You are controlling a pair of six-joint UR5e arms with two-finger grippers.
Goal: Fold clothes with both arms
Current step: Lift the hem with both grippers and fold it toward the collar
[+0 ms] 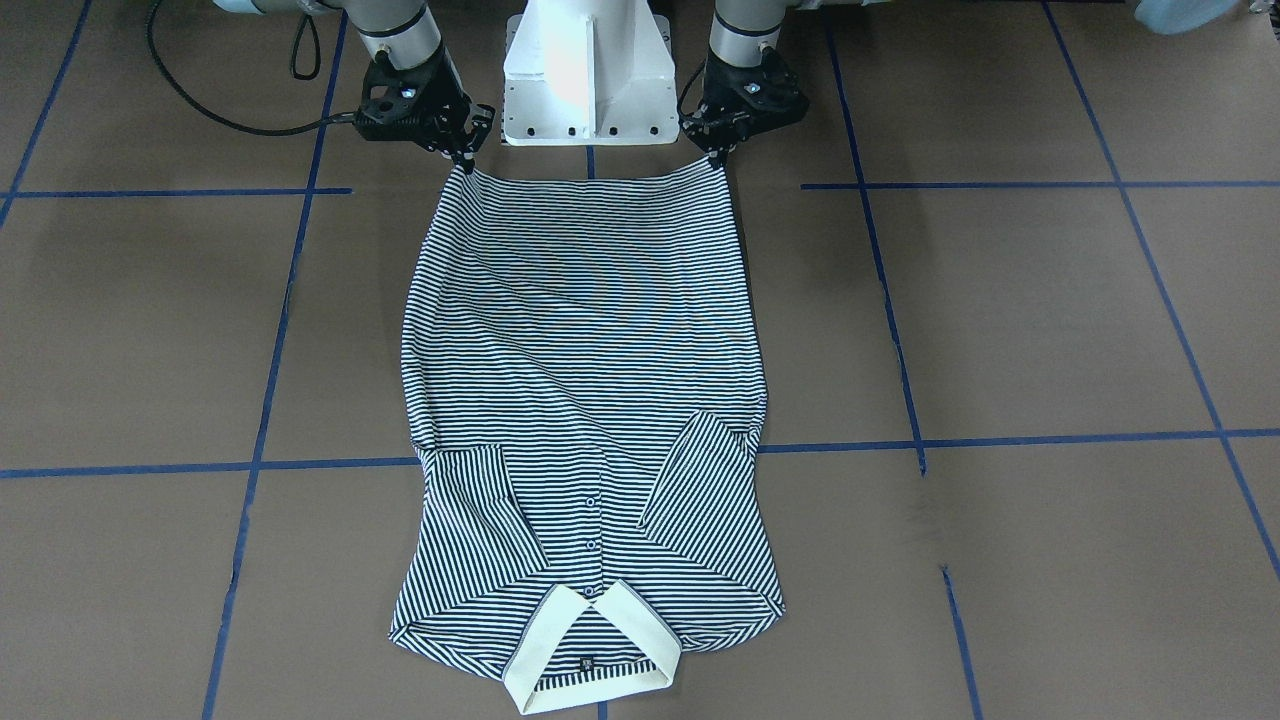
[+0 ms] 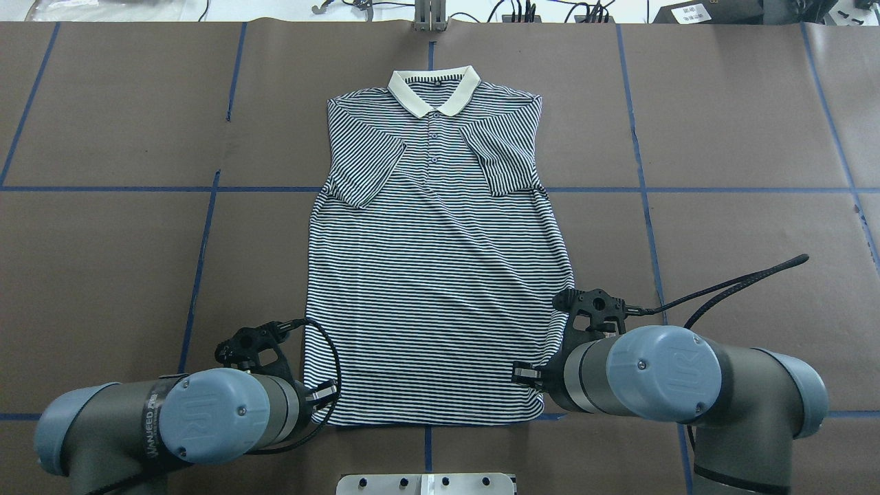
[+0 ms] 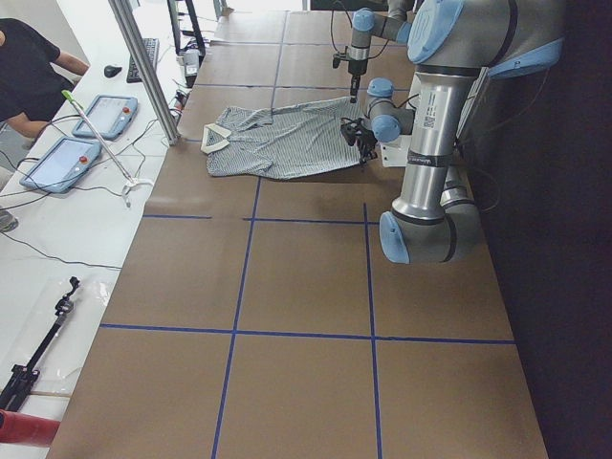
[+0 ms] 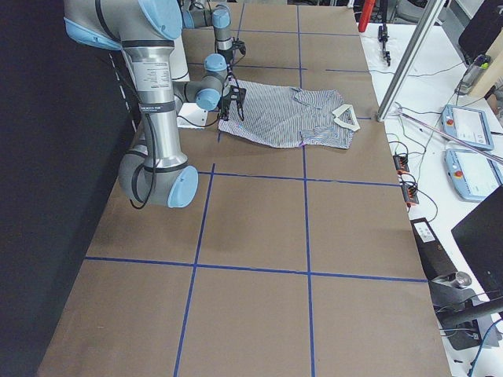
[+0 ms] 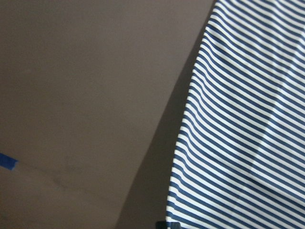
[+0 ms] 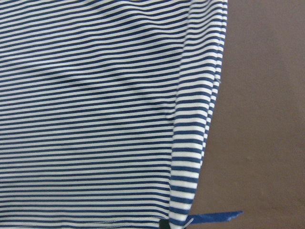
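Observation:
The striped polo shirt [image 1: 590, 350] lies face up on the brown table, collar [image 2: 434, 89] at the far side, both short sleeves folded in over the chest. Its hem is toward the robot base. My left gripper [image 1: 716, 157] pinches one hem corner and my right gripper [image 1: 463, 160] pinches the other, with the hem stretched straight between them. Overhead, the left gripper [image 2: 322, 397] and right gripper [image 2: 522, 375] are partly hidden under their wrists. The left wrist view shows the shirt's side edge [image 5: 190, 143] raised slightly, casting a shadow. The right wrist view shows striped fabric [image 6: 95, 119] with a folded side edge.
The white pedestal base [image 1: 590, 80] stands just behind the hem. Blue tape lines [image 1: 270, 340] cross the table. A black cable [image 2: 742, 282] loops beside the right arm. Tablets lie on a side bench.

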